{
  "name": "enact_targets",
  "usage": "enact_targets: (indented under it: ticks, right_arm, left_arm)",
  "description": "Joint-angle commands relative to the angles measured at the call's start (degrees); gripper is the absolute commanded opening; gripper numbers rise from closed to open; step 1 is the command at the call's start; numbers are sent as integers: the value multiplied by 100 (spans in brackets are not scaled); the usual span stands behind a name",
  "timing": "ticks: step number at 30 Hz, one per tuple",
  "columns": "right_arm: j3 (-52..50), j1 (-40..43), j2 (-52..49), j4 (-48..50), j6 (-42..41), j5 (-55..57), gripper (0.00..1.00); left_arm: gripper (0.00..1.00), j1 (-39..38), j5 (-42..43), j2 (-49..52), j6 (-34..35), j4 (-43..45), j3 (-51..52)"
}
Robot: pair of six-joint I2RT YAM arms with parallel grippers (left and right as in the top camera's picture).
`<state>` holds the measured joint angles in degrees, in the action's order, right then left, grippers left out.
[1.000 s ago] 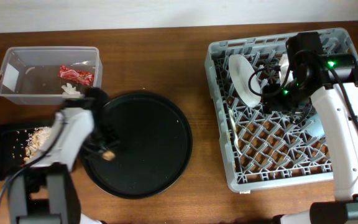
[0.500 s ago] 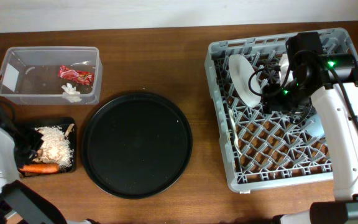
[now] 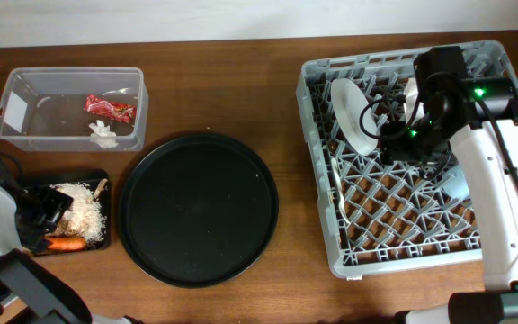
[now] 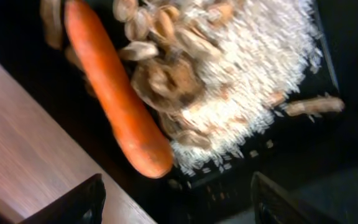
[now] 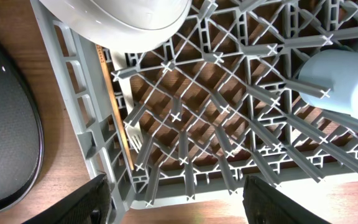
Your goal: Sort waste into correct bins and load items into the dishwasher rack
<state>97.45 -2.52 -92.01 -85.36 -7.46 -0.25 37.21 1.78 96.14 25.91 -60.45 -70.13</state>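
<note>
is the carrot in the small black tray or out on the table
In the tray: the orange carrot lies inside the shallow black tray, beside the beige food scraps.

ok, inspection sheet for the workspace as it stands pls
surface: wooden table, no spills seen.
job's things: clear tub holds red wrapper and white tissue; shallow black tray holds food scraps and carrot; dishwasher rack holds white plate, light-blue cup, white fork.
clutter: round black tray, bare.
hands: left hand open over the shallow tray by the carrot; right hand open over the rack; both hold nothing.
cables: black cable along the right arm.
surroundings: pale wall behind the table; nothing else seen.
</note>
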Motion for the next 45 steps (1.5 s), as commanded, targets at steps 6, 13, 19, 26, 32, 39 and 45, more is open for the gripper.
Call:
enact_targets:
  ticks: [6,13,19,26,32,39,45]
  right_arm:
    - [20,31,-20,267,22,-638,78]
    - [20,31,-20,304,275,-837,87]
    - [-20,31,223,249,319,-815,90]
    - [-1759,31,1926,1464,273,-636,97]
    - [-3027,31,3252,2065,275,-627,99]
    - [-3399,31,4232,2090,275,-363,99]
    - [-3403,31,4269,2083,275,-358,99]
  left_arm:
    - [97,-2159,1244,-203,-1541,-680,-1749]
    - [99,-4754,1233,-203,-2806,-1088,-2107]
    - [99,-5206,1038,-470,-3036,-2011,-2319]
    - [99,-5209,496,-2258,-3034,-1469,-1880]
    - [99,-5213,138,-4109,-3049,-636,-339]
    - [99,-5213,-221,-6070,-3075,44,811]
    - [99,-5211,-310,-6467,-3075,-13,1150]
